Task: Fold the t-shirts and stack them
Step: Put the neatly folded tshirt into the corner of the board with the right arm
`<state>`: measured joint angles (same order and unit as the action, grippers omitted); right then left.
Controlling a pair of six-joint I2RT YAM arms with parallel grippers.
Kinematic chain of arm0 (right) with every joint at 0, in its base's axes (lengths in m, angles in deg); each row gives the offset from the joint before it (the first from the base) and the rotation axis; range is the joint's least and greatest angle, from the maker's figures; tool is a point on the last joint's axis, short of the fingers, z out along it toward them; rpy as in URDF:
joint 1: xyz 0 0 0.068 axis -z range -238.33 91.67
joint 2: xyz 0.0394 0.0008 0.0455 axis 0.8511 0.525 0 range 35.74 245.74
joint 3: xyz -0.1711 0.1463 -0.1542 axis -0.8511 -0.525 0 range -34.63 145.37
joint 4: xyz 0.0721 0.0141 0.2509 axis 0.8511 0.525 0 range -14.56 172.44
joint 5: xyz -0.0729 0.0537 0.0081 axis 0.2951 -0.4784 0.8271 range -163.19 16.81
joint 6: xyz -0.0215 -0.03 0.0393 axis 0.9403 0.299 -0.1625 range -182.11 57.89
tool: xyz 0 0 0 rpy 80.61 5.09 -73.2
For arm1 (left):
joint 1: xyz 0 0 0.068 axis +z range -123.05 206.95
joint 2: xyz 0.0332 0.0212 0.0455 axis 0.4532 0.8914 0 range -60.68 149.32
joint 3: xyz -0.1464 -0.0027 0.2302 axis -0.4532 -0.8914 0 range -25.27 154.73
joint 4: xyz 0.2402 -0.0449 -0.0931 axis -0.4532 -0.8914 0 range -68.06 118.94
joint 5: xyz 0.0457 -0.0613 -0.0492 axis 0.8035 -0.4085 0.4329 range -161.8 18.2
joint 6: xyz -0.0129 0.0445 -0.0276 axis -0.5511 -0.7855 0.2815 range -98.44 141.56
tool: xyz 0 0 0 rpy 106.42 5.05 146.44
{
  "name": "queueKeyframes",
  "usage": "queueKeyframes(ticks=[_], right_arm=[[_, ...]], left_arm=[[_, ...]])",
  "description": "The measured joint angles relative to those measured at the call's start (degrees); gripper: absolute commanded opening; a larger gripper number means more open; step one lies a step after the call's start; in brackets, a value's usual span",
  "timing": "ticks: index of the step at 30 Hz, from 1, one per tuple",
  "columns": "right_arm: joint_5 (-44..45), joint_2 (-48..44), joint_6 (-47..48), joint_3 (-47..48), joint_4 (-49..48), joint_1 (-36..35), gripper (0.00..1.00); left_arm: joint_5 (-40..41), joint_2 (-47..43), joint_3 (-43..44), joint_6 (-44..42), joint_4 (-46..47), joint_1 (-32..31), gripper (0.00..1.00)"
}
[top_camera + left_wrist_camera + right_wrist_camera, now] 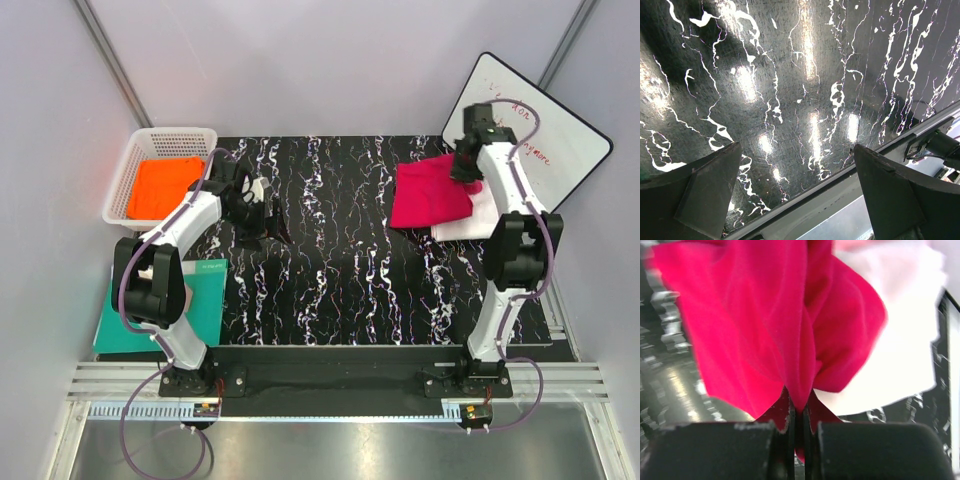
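Note:
The crimson-pink t-shirt [428, 192] hangs folded from my right gripper above the far right of the black marbled table, overlapping the white t-shirt [470, 224]. My right gripper [466, 170] is shut on an edge of it. In the right wrist view a fold of the crimson-pink t-shirt [775, 320] is pinched where my right gripper [798, 412] closes, and the white t-shirt [895, 345] lies behind it. The orange t-shirt [163, 187] rests in a white basket [134, 152] at far left. Beside the basket, my left gripper [258, 205] hovers open over the table. Its fingers [710, 195] hold nothing.
A teal-green board [210, 305] lies at the table's near left, partly under the left arm. A whiteboard [560, 140] leans at the far right corner. Grey walls enclose the table [340, 250] on three sides. A metal rail [840, 200] shows past the table edge.

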<state>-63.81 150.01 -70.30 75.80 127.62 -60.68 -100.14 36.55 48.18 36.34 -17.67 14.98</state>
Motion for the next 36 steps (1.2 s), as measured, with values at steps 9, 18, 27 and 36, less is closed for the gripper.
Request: queueKeyframes(ticks=[9, 18, 27, 36], right_arm=[[-0.7, 0.0, -0.3, -5.2, 1.0, 13.2, 0.01], [2.6, 0.0, 0.9, -4.9, 1.9, 13.5, 0.01], [2.5, -0.5, 2.3, -1.2, 2.5, 13.5, 0.01], [4.9, -2.0, 4.3, 0.0, -0.1, 13.6, 0.02]], left_arm=[[0.0, 0.1, -0.6, 0.0, 0.2, 0.0, 0.99], [-0.2, 0.5, -0.6, 0.0, 0.2, 0.0, 0.99], [-0.2, 0.5, -0.6, 0.0, 0.2, 0.0, 0.99], [-0.2, 0.5, -0.6, 0.0, 0.2, 0.0, 0.99]])
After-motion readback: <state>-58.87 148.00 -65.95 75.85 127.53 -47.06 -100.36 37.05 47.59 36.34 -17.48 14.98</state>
